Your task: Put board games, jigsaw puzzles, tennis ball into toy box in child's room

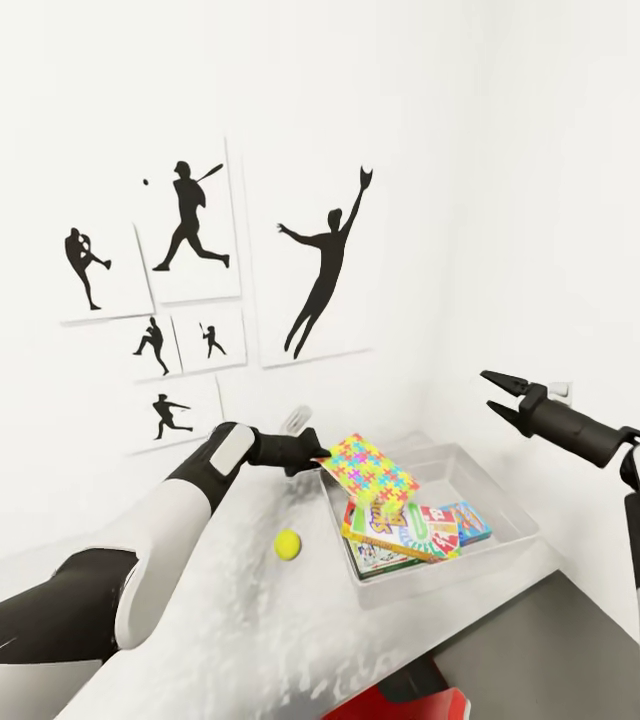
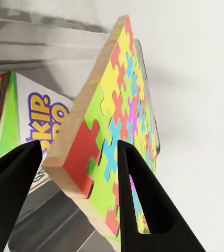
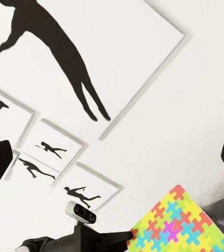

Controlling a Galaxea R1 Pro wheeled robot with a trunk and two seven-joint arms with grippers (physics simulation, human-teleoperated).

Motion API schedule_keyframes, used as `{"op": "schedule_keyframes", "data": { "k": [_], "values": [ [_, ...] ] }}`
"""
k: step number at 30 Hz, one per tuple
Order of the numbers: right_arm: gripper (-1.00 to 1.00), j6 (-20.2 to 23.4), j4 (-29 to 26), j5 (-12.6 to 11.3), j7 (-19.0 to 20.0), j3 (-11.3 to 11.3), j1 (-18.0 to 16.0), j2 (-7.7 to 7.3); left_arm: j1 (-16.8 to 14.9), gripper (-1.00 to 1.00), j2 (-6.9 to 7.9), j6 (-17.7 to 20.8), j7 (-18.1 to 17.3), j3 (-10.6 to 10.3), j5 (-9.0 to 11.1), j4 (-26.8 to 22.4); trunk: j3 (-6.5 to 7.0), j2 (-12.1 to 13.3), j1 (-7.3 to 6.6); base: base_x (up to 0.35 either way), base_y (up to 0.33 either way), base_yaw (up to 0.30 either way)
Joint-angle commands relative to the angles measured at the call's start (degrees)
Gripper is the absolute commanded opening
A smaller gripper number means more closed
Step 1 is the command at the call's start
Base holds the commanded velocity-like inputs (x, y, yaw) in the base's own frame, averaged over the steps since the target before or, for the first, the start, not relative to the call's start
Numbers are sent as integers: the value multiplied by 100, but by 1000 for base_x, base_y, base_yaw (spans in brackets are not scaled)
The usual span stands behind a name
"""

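My left gripper [image 1: 312, 456] is shut on the corner of a multicoloured jigsaw puzzle [image 1: 368, 468], which hangs tilted over the far-left part of the pale grey toy box [image 1: 520, 522]. In the left wrist view its fingers [image 2: 17, 178] straddle the puzzle's edge [image 2: 117, 110]. Inside the box lie board games, a Skip-Bo box [image 1: 400, 530] on top and a blue-edged one [image 1: 472, 520] beside it. The tennis ball [image 1: 287, 543] rests on the table [image 1: 210, 610], left of the box. My right gripper [image 1: 496, 392] hovers open above the box's far right corner.
The table stands in a corner of white walls hung with black baseball-player silhouette pictures [image 1: 190, 225]. A wrist camera [image 1: 560, 388] sits behind my right gripper. Below the table's front edge are a red object [image 1: 390, 705] and a dark grey surface [image 1: 530, 650].
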Motion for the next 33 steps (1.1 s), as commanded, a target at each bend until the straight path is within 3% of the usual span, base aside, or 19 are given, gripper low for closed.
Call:
{"op": "schedule_keyframes", "data": {
  "k": [1, 5, 8, 10, 18, 24, 27, 33],
  "values": [
    [100, 25, -75, 66, 50, -12, -33, -4, -60, -100, 0, 43, -42, 0, -56, -42, -24, -14, 4, 0, 0, 0],
    [100, 25, -256, 64, 34, -29, -82, -205, -162, -100, 0, 310, -39, -6, -56, -250, -61, -14, 4, 0, 0, 0],
    [100, 25, -275, 46, 31, -20, -245, -551, -183, -100, 0, 429, -27, -13, -55, -440, -89, -14, 4, 0, 0, 0],
    [100, 25, -281, 20, 31, -9, -319, -694, -187, -100, 0, 449, -9, -28, -56, -482, -108, -14, 4, 0, 0, 0],
    [100, 25, -289, -121, 30, 164, -335, -779, -189, -100, 0, 432, 16, -69, -78, -479, -183, -14, 4, 0, 0, 0],
    [100, 25, -301, -129, 30, 199, -313, -785, -190, -100, 0, 411, 16, -246, -74, -479, -240, -14, 4, 0, 0, 0],
    [100, 25, -314, -134, 30, 200, -311, -790, -191, -100, 0, 410, 16, -446, -74, -482, -268, -14, 4, 0, 0, 0],
    [100, 25, -320, -135, 30, 200, -309, -791, -194, -100, 0, 397, 13, -554, -73, -502, -324, -14, 4, 0, 0, 0]
  ]
}}
